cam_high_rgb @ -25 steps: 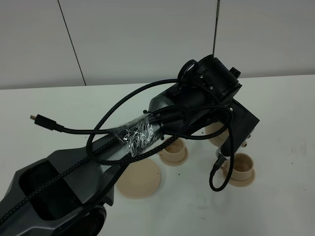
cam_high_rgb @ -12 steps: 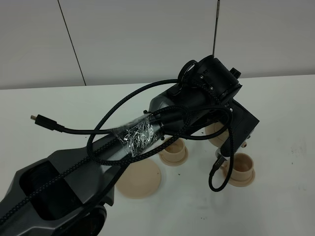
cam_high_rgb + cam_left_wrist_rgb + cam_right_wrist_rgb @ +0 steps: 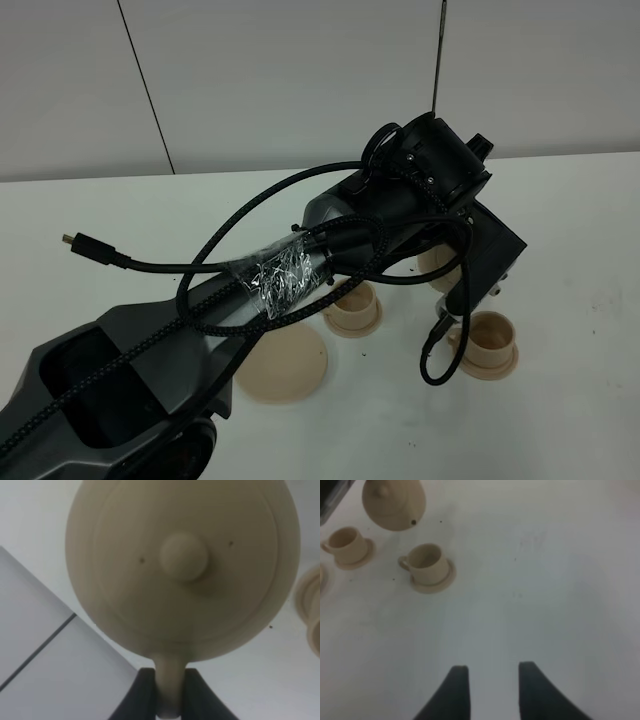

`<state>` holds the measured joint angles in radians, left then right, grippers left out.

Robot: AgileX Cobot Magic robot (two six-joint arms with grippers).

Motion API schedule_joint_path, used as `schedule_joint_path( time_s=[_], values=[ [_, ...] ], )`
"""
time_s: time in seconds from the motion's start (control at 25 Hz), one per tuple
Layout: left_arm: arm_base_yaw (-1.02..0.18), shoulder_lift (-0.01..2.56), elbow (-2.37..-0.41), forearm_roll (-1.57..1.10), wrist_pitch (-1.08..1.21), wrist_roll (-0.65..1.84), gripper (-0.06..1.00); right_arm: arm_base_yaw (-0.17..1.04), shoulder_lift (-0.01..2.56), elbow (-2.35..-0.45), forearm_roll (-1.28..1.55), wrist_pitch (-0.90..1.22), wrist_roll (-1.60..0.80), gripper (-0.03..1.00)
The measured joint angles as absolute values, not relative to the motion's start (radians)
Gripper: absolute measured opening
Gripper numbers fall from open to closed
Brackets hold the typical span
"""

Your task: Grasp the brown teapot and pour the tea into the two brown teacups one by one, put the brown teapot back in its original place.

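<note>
My left claw [image 3: 168,675] is clamped tight on the handle [image 3: 168,702] of the brown teapot [image 3: 182,565], which hangs off the counter [image 3: 545,580] close by the two brown teacups [image 3: 427,562]. My right claw [image 3: 490,690] is partly open and holding nothing. I reckon I'm at the pouring step, so next I'd line up over one cup and tip slowly. The big saucer [image 3: 285,365] is waiting for the return

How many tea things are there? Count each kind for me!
Teapot: 1
Teacups: 2
Small saucers: 2
Big saucer: 1
Total: 6
</note>
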<state>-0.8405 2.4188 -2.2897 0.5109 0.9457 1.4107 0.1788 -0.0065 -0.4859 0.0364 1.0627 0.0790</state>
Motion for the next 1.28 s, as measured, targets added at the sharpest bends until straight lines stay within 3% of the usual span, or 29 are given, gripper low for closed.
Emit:
schedule_joint_path(
  time_s=[1.28],
  values=[
    [-0.87, 2.419, -2.29, 0.558, 1.024, 1.423, 0.17, 0.179, -0.006, -0.486, 0.036, 1.063, 0.079, 0.24]
  ],
)
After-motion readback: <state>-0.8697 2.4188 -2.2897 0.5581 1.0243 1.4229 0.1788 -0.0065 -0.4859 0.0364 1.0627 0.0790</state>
